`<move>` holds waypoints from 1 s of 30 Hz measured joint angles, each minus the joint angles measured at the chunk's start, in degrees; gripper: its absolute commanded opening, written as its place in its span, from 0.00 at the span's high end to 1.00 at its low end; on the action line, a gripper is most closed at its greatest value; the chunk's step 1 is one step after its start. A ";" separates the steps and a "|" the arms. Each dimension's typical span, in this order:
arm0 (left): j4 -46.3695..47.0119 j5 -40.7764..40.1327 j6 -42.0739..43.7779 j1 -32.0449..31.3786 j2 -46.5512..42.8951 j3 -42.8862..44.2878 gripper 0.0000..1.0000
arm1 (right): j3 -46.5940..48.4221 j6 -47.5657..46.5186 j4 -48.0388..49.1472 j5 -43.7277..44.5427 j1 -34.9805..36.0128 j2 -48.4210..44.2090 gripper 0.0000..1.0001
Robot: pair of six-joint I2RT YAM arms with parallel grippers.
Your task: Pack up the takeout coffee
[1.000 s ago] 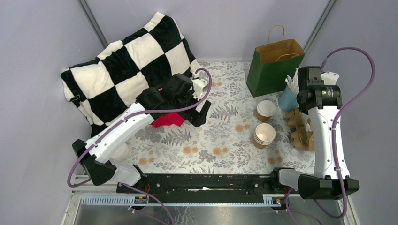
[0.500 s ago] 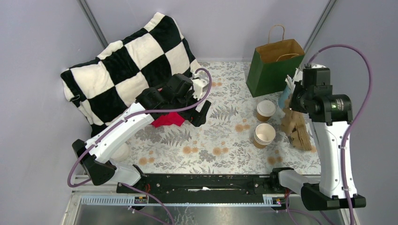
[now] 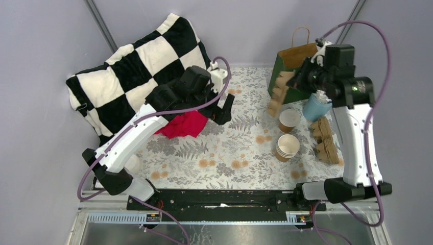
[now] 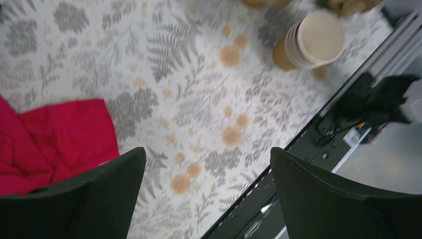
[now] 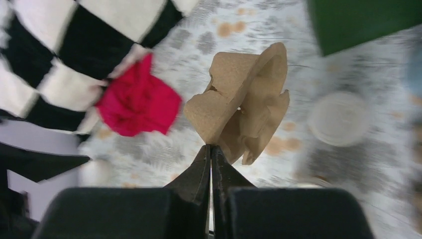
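Observation:
The takeout coffee [image 3: 289, 120], a brown paper cup with a white lid, stands on the floral tablecloth below the green paper bag [image 3: 291, 76]; its lid [image 5: 339, 118] shows blurred in the right wrist view. My right gripper [image 3: 290, 84] hangs above it, shut on the edge of a molded cardboard cup carrier [image 3: 277, 94], which dangles in front of the bag. In the right wrist view the fingertips of that gripper [image 5: 211, 147] pinch the carrier [image 5: 244, 99]. My left gripper [image 3: 224, 108] hovers open over the table's middle, holding nothing, with bare cloth between its fingers [image 4: 99, 194].
A stack of lidless brown cups [image 3: 287, 147] stands just in front of the coffee. More carriers [image 3: 327, 140] and a blue cup of utensils [image 3: 315, 108] sit at the right edge. A red cloth [image 3: 183, 125] lies beside a checkered cushion [image 3: 138, 71] at back left.
My right arm has lifted one carrier off the pile at the right and swung it left and back, in front of the green bag. The left arm rose slightly, uncovering more red cloth.

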 measured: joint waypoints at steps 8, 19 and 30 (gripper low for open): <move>2.89 1.31 -5.07 0.00 4.96 12.76 0.08 | -13.55 30.47 22.88 -9.90 2.69 3.85 1.00; 4.83 -0.74 -8.85 -0.04 12.22 14.78 0.38 | -19.04 55.34 35.17 -16.13 3.78 4.04 1.00; 3.02 -13.49 -7.48 -3.93 13.77 15.78 0.64 | -21.51 59.19 35.98 -18.95 3.85 4.00 1.00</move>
